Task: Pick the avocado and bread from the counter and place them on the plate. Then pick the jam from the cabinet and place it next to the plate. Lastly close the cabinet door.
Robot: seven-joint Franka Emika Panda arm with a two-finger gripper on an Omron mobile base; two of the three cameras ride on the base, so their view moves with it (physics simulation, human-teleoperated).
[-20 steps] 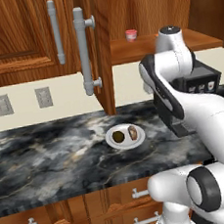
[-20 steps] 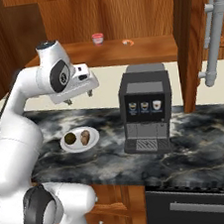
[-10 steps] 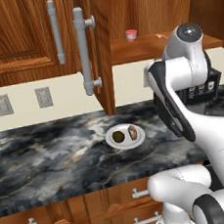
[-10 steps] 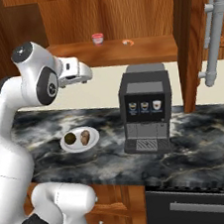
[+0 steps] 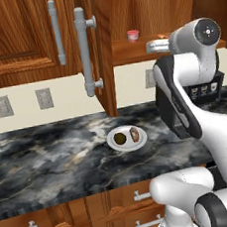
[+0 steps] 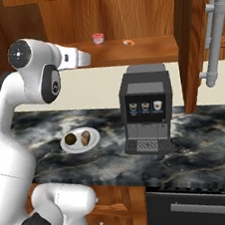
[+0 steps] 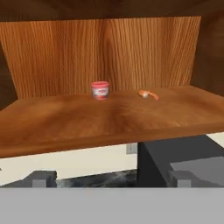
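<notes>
While the arm reaches up toward the open cabinet (image 6: 136, 11), we're looking straight at the jam (image 7: 100, 90): a tiny pale pinkish jar with a red lid, standing upright on the wooden shelf (image 7: 109, 118), well back from the front edge and close to the rear wall. Its axis runs vertical, lid on top, and we can't make out a label clearly. Just to its right in the hand view lies a small orange scrap (image 7: 148, 94), apart from the jar, its long side running roughly across the shelf.

Our gripper (image 7: 111, 178) hangs in front of the shelf's edge with its fingers spread wide and nothing between them, well short of the jar.

Down on the dark marble counter (image 5: 50, 157) we see the white plate (image 5: 140, 141), and on it the avocado (image 5: 120, 138), a round dark olive ball, with the bread (image 5: 134, 133) just beside it, an oblong brown lump. In the right base view a black coffee machine (image 6: 146, 109) stands beside the plate. The cabinet door (image 5: 102, 47) stands swung open, its grey bar handle (image 5: 85, 51) vertical.
</notes>
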